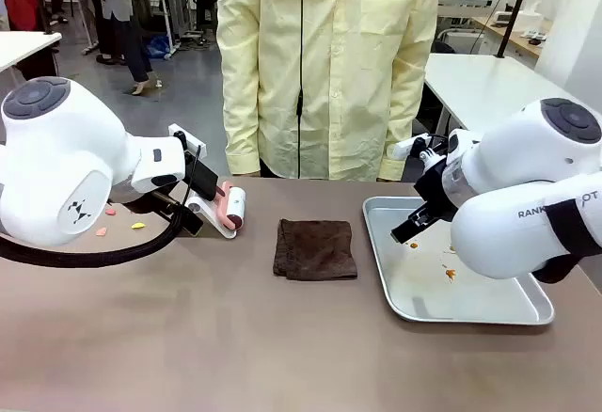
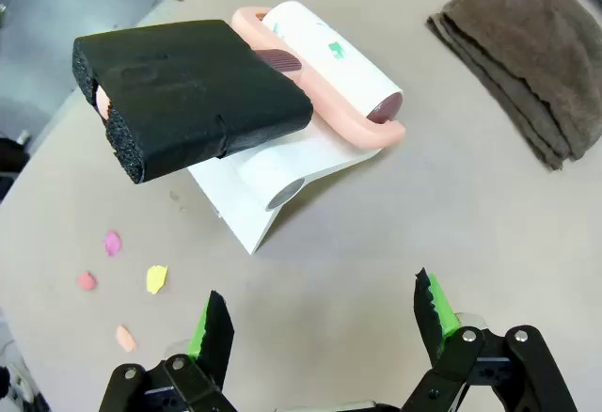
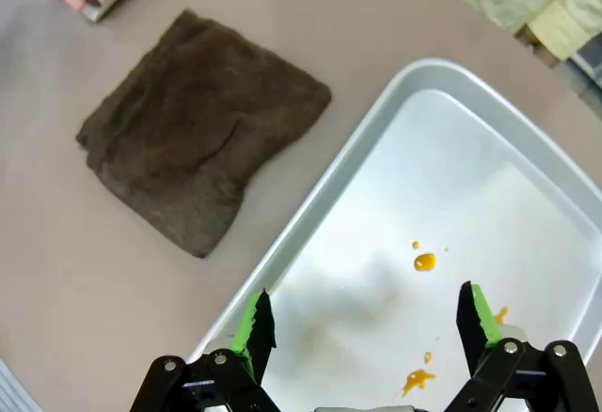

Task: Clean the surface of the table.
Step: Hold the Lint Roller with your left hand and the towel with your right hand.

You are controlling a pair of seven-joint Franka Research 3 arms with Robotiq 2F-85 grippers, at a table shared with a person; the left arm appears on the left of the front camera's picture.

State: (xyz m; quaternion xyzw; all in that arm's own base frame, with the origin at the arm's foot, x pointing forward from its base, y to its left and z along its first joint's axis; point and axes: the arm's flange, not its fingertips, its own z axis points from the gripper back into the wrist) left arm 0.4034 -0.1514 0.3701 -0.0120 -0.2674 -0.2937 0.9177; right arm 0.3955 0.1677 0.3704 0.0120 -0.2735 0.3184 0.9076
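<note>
We start at the left gripper [image 2: 324,323]: its jaws stand wide apart and grip nothing. It is poised above bare tabletop just short of the lint roller [image 2: 329,64], which rests in its white stand [image 2: 268,191] with the black foam handle [image 2: 188,92] nearest the wrist camera. The right gripper [image 3: 365,323] is likewise fully spread and empty, hanging over one corner of the steel tray [image 3: 451,167], where a few orange drops [image 3: 424,261] mark the metal. Between roller and tray lies the folded brown cloth [image 3: 202,163], near the tray but apart from it. The table [image 1: 235,356] fills the foreground of the front view, with a person [image 1: 329,64] at its far edge. Small coloured scraps [image 2: 155,278] — pink, yellow, orange — lie on its left part, beside the stand. We judge that cleaning has not begun: scraps are uncollected, and roller and cloth are ungrasped. Legible writing is limited — "RANK" and "OT" on the right arm [image 1: 541,213], the remainder hidden. We read no label on the roller, cloth or tray.
</note>
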